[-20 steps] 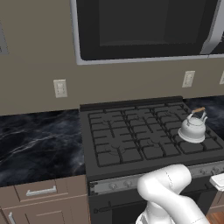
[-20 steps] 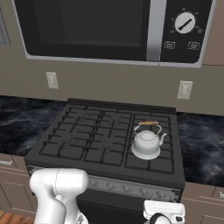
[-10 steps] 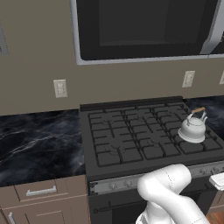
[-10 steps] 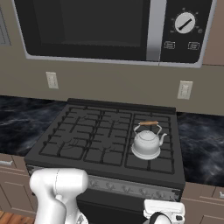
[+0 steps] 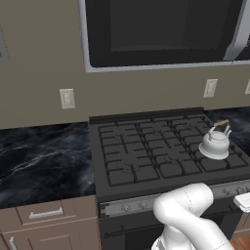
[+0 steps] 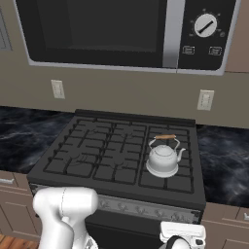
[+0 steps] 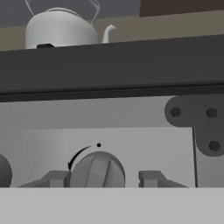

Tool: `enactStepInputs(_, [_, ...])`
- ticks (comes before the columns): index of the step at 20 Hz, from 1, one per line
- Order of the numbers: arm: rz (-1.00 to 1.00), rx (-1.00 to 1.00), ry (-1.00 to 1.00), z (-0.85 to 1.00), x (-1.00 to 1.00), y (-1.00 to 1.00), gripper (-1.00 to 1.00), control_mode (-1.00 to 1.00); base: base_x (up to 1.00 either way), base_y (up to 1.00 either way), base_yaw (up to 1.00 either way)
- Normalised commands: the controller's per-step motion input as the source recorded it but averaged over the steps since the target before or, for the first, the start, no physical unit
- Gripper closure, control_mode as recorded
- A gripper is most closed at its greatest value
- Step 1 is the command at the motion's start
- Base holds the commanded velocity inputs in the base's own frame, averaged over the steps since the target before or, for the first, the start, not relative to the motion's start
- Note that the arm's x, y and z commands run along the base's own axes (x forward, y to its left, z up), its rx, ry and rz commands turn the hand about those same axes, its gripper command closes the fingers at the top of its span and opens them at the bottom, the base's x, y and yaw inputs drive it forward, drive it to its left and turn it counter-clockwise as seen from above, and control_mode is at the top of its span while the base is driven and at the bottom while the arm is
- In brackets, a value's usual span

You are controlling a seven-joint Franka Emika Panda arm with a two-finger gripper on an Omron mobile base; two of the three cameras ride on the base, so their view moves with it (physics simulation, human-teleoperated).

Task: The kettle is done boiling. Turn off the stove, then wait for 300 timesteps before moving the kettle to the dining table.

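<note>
— Where is the kettle (image 6: 163, 157) sitting?

— It is standing upright on the stove (image 6: 116, 154), on the front right grate, spout pointing right. In the hand view it is showing above the stove's front edge.

— And the gripper (image 7: 104, 179)?

— It is facing the silver front strip, with a round knob (image 7: 97, 170) lying between its fingertips (image 7: 150, 178). One tip is sitting just beside the knob's left edge; the other is standing a little apart on the right. I cannot tell whether it is pinching the knob or only bracketing it.
</note>
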Motion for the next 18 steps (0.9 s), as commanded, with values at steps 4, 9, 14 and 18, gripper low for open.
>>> enactStepInputs(4, [0.00, 0.01, 0.00, 0.00, 0.00, 0.00, 1.00, -1.00, 0.00, 0.00, 0.00])
enactStepInputs(9, [0.00, 0.00, 0.00, 0.00, 0.00, 0.00, 1.00, -1.00, 0.00, 0.00, 0.00])
enactStepInputs(14, [0.00, 0.03, 0.00, 0.00, 0.00, -0.01, 1.00, -1.00, 0.00, 0.00, 0.00])
enactStepInputs(18, [0.00, 0.10, 0.00, -0.01, 0.00, -0.02, 1.00, -1.00, 0.00, 0.00, 0.00])
